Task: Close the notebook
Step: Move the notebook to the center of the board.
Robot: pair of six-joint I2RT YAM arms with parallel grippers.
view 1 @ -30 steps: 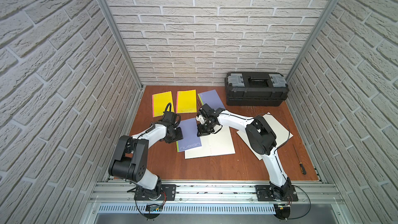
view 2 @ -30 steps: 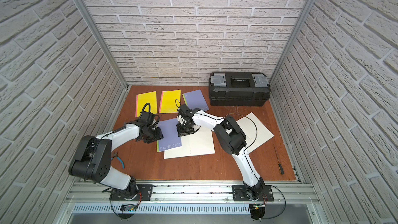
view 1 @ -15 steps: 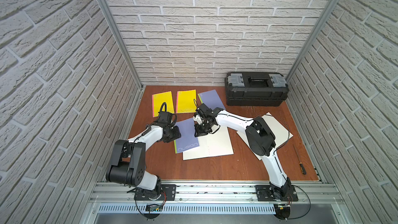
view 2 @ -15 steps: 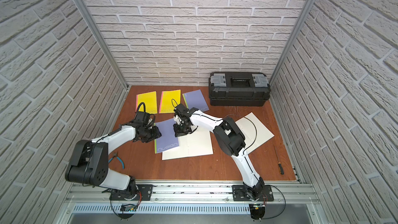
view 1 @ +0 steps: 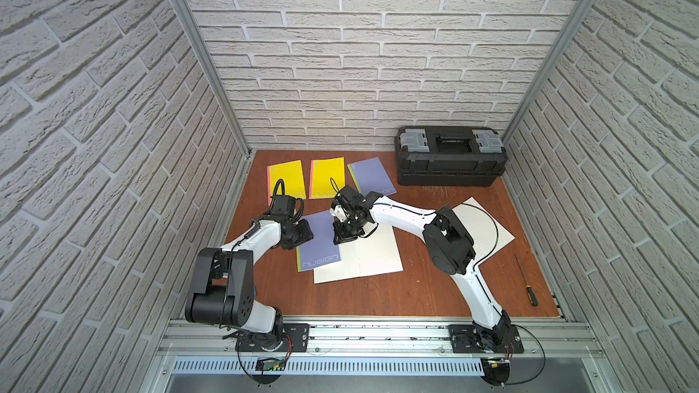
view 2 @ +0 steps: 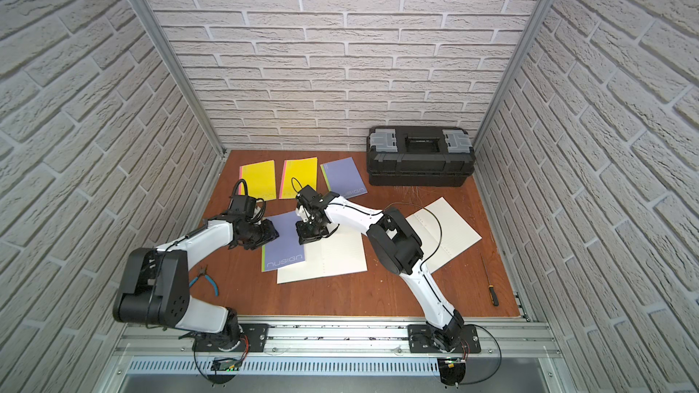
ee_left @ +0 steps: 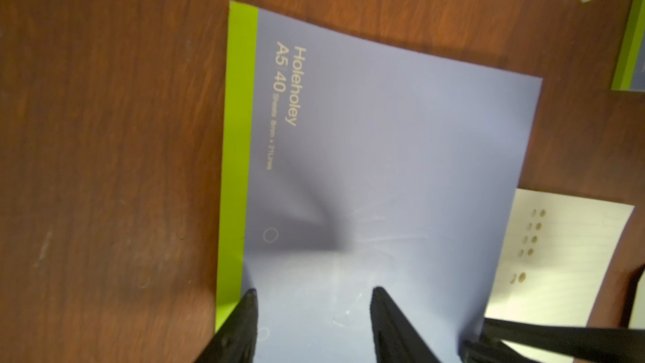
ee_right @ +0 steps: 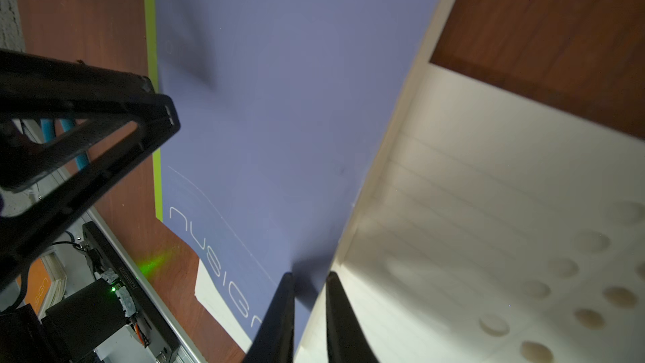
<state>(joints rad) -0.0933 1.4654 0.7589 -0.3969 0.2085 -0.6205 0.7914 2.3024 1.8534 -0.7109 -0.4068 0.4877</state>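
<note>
In both top views the notebook (view 1: 319, 241) is seen lying near the middle of the table (view 1: 378, 296). Its purple cover with a green strip is laid over the left part of the white lined pages (view 1: 363, 262). The left end effector (view 1: 304, 230) is placed at the cover's left side and the right end effector (view 1: 338, 240) at its right edge. Two yellow pads (view 1: 286, 179), a purple pad (view 1: 372, 179) and a black toolbox (view 1: 450, 160) are set along the far wall, and a screwdriver (view 1: 527, 281) lies well to the right. In a top view pliers (view 2: 206, 277) are shown beside the left arm.

In the left wrist view the left end effector (ee_left: 314, 295) is seen with its fingers spread apart over the notebook (ee_left: 384, 134), with nothing between them. Contact with the cover cannot be told.

In the right wrist view the right end effector (ee_right: 309, 277) is drawn closed to a narrow slit at the free edge of the cover, beside the punched pages (ee_right: 488, 221). Whether that edge is pinched cannot be told.
</note>
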